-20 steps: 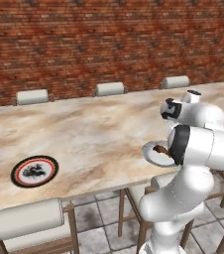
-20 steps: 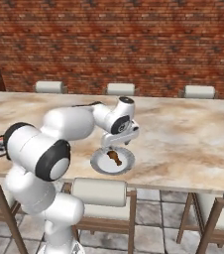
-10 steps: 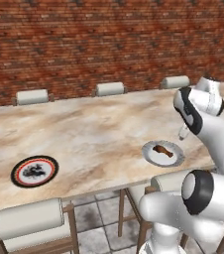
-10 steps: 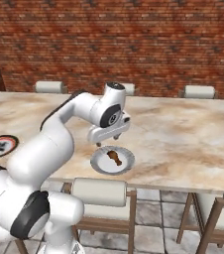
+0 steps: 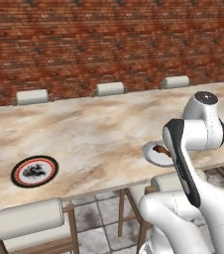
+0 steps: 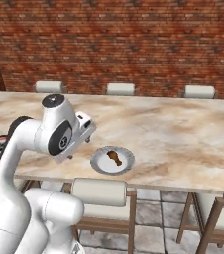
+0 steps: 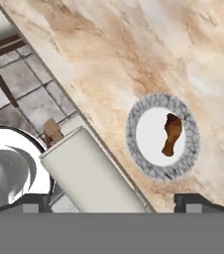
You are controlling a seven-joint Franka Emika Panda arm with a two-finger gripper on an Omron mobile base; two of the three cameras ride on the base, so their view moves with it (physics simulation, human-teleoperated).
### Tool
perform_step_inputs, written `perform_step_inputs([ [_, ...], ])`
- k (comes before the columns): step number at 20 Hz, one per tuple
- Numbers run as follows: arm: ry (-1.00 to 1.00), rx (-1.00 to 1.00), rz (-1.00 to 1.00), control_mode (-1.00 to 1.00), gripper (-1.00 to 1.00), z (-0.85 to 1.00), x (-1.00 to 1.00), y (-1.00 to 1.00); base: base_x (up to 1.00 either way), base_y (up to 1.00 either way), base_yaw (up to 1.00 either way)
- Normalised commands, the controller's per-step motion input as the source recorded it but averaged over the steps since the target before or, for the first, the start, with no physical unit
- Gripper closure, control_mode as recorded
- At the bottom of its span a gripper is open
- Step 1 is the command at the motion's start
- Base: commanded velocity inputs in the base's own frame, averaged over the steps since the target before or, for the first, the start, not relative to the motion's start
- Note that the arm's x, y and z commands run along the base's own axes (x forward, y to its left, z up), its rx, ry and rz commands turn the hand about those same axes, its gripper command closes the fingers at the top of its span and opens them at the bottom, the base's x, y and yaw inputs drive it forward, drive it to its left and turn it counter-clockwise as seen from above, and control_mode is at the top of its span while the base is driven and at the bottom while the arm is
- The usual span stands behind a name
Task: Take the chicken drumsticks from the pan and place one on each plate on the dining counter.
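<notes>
Because one drumstick (image 7: 172,134) lay on the grey-rimmed plate (image 7: 134,149) at frame centre, our claw (image 7: 111,201) hung apart and empty over the desk (image 7: 134,44).

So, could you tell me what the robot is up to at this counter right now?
It is serving chicken drumsticks onto plates on the dining counter. One drumstick lies on the greyish-white rimmed plate near the counter's front edge. The hand is open and holds nothing, raised beside that plate. The white plate with the dark and red ring, further along the counter, has no drumstick on it yet.
</notes>
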Motion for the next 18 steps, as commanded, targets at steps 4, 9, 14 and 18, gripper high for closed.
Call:
perform_step_inputs([
  [4, -0.25, -0.05, 0.07, -1.00, -1.00, -0.78, -0.39, 0.03, 0.00, 0.00, 0.00],
  [9, -0.25, -0.04, 0.07, -1.00, -1.00, -0.11, -0.14, 0.10, 0.00, 0.00, 0.00],
  [14, -0.26, -0.08, 0.00, -1.00, -1.00, 0.00, -0.38, 0.23, 0.00, 0.00, 0.00],
  [18, -0.24, -0.09, 0.02, 1.00, -1.00, 0.00, -0.39, 0.22, -0.24, 0.09, 0.01],
])
